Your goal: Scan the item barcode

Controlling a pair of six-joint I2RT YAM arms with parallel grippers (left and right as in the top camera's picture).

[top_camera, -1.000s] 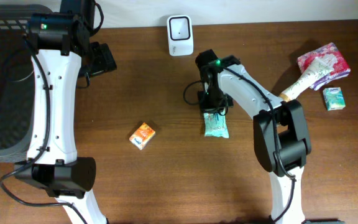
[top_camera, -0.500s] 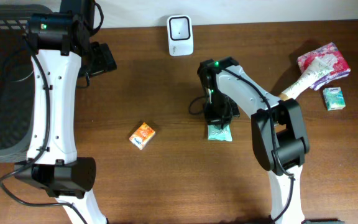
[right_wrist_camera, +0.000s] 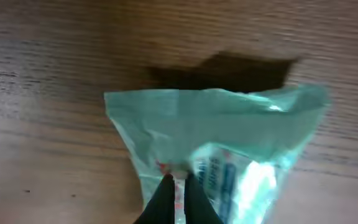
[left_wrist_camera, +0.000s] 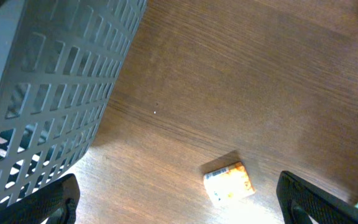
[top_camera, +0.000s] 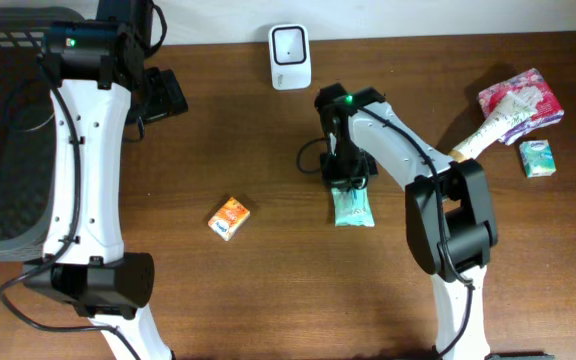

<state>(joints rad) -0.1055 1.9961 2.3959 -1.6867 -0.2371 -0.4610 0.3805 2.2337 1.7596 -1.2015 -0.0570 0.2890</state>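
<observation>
The item is a teal plastic packet (top_camera: 351,208) (right_wrist_camera: 229,124) near the table's middle, with blue print on its film. My right gripper (top_camera: 345,178) (right_wrist_camera: 178,186) is shut, and its black fingertips pinch the packet's middle. The packet casts a dark shadow on the wood behind it. No barcode shows on it. A white scanner (top_camera: 290,57) stands at the back edge, some way behind the right gripper. My left gripper (top_camera: 163,92) (left_wrist_camera: 179,208) hangs open at the back left, high above the table and holding nothing.
A small orange box (top_camera: 229,217) (left_wrist_camera: 229,183) lies left of centre. A dark grey basket (top_camera: 8,130) (left_wrist_camera: 42,93) fills the left side. At the far right lie a pink-patterned pack (top_camera: 521,100), a rolled item (top_camera: 480,140) and a small green box (top_camera: 537,158).
The right gripper moved toward the front with the teal packet, then came back a little toward the scanner. The left arm has stayed still.
</observation>
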